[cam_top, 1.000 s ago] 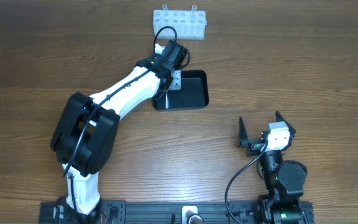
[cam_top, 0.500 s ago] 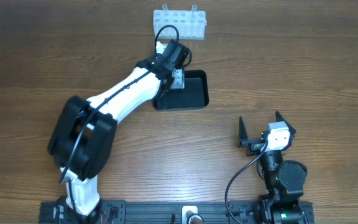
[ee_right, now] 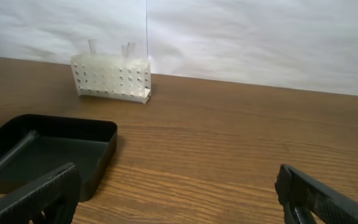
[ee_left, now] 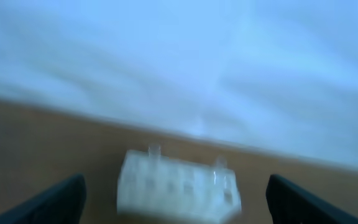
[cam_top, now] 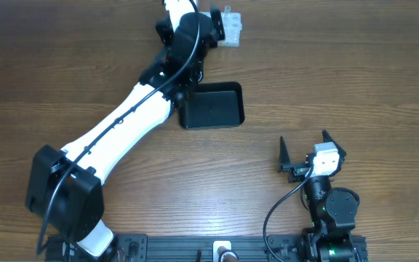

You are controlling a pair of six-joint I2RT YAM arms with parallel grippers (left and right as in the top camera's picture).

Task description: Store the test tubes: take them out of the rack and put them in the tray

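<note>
Top view: left arm [cam_top: 122, 124] leaves the black plastic tray [cam_top: 217, 109] for the white plastic test-tube rack [ee_left: 178, 194].
Its fingers [ee_left: 61, 198] gape wide, empty, rack just ahead: another pickup likely.

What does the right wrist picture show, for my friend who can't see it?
A white rack holding a few clear test tubes stands on a wooden table, with a black tray nearer the camera, a clear test tube lying in it. The right gripper is open.
</note>
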